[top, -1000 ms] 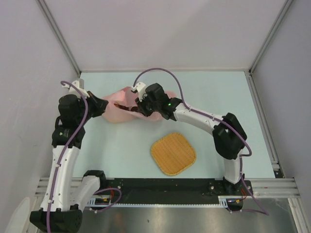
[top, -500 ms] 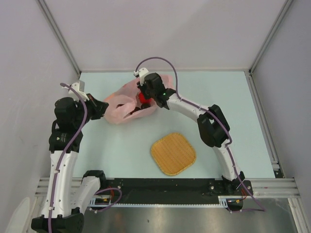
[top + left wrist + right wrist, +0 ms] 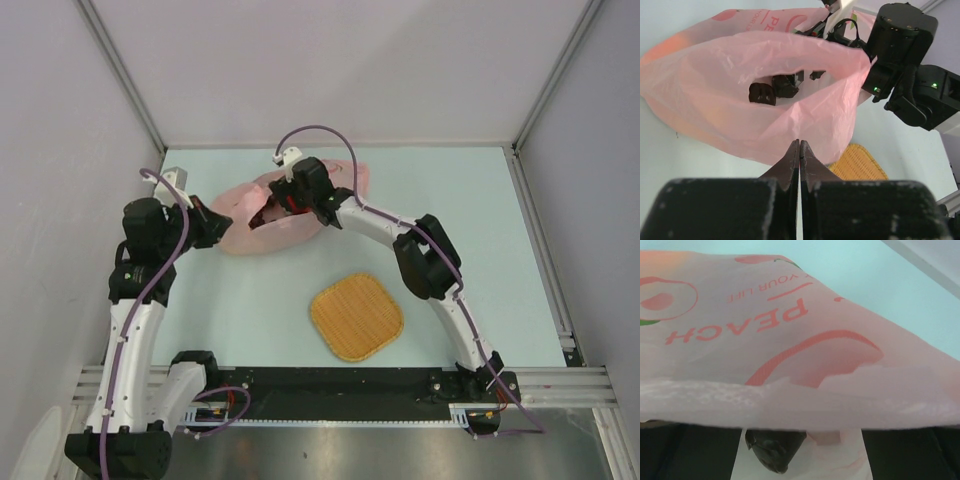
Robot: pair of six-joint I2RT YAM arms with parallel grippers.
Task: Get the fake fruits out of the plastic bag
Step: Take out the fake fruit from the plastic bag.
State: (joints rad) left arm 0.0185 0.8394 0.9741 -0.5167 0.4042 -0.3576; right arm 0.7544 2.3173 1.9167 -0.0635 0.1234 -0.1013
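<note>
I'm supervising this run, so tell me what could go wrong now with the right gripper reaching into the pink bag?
1. The plastic bag's film drapes across the right wrist view, over the open right gripper; closing may pinch film instead of the dark lump beneath, probably a fruit.
2. The left gripper is shut on nothing; a tug from inside could collapse the mouth.

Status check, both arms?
Left gripper jaws shut on nothing, clear of the plastic bag. Right gripper jaws apart inside the mouth. No fruit out yet; bag film veils right wrist view.
</note>
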